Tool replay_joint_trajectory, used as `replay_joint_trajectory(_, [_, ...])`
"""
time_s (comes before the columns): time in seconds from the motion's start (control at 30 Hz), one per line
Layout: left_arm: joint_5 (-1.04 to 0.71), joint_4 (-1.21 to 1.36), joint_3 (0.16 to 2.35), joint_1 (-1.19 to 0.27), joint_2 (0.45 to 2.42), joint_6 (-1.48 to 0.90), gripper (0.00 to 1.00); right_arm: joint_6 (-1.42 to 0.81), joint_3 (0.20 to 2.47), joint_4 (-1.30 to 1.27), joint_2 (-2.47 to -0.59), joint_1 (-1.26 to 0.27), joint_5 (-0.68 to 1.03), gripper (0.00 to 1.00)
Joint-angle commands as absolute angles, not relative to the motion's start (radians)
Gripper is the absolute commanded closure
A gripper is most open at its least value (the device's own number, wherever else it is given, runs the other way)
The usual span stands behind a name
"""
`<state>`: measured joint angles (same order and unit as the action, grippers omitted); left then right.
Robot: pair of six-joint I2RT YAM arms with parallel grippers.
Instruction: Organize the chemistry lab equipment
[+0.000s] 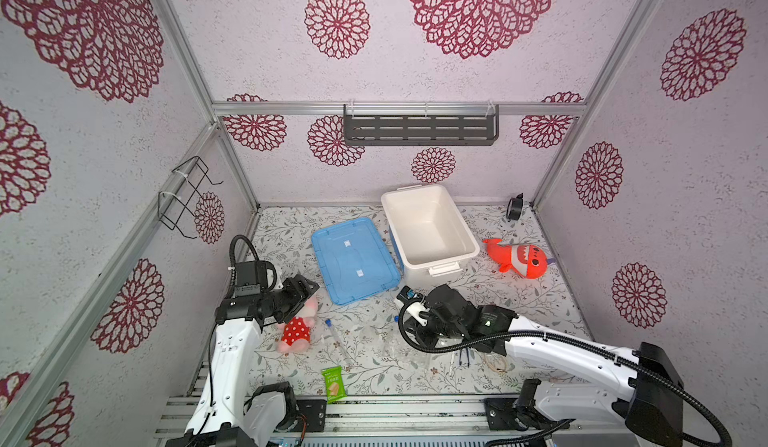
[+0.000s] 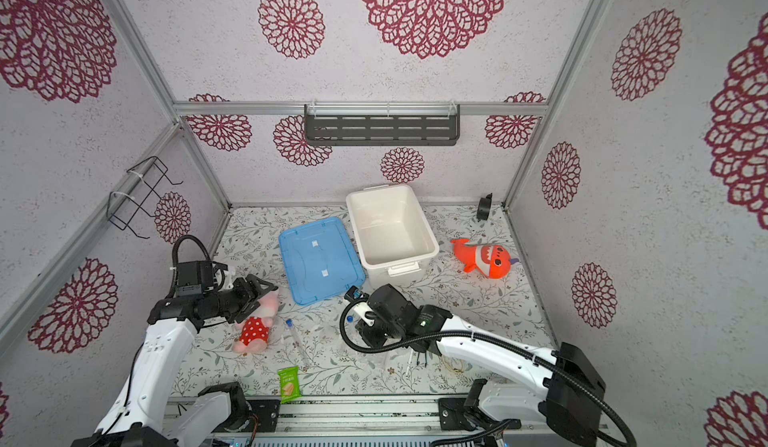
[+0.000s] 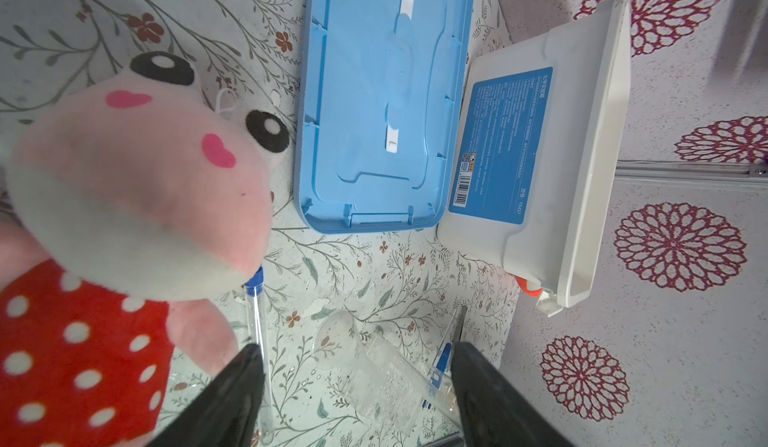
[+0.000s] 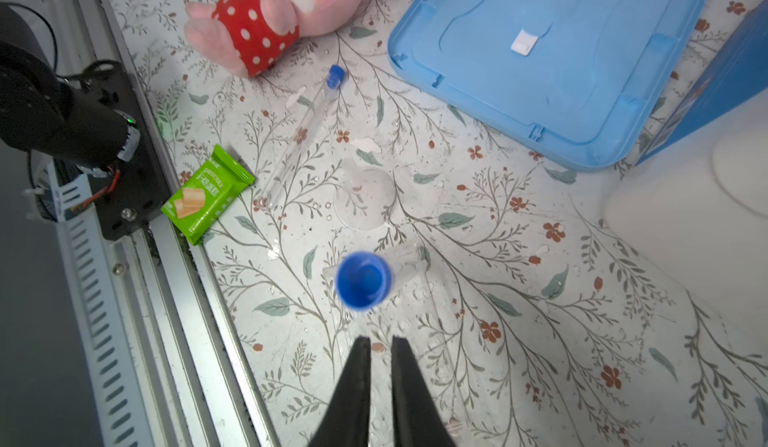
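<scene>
My right gripper (image 4: 377, 338) is shut on a clear tube whose blue cap (image 4: 364, 280) faces the wrist camera, lifted off the mat. That cap (image 1: 396, 318) shows beside the right wrist in both top views. A second blue-capped tube (image 1: 334, 339) (image 4: 307, 129) lies flat near the pink plush. My left gripper (image 3: 357, 353) (image 1: 305, 289) is open and empty beside the plush's head. Farther off, a clear flask (image 3: 353, 353) (image 4: 365, 197) lies on the mat. Dark blue tweezers (image 1: 464, 357) and a thin rod (image 1: 452, 359) lie under the right arm.
An open white bin (image 1: 392, 231) stands at the back with its blue lid (image 1: 353, 258) flat to its left. A pink plush (image 1: 297, 330) lies front left, an orange plush (image 1: 519, 260) to the right and a green packet (image 1: 334, 382) at the front edge.
</scene>
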<state>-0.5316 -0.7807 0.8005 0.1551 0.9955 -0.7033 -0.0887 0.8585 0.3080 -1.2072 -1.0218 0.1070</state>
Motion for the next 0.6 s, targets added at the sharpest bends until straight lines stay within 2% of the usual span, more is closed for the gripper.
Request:
replay_joint_trajectory(0.0, [-0.533, -0.763, 0.777, 0.152, 0.979, -0.692, 0.25, -0.088, 0.898, 0.262, -1.22, -0.995, 0.15, 0.86])
replay_joint_trajectory(0.37, [-0.538, -0.764, 0.78, 0.152, 0.988, -0.684, 0.25, -0.081, 0.881, 0.301, -1.195, -0.97, 0.218, 0.84])
replay_joint_trajectory(0.57, [-0.536, -0.766, 0.787, 0.153, 0.991, -0.677, 0.25, -0.09, 0.856, 0.265, -1.195, -0.971, 0.383, 0.82])
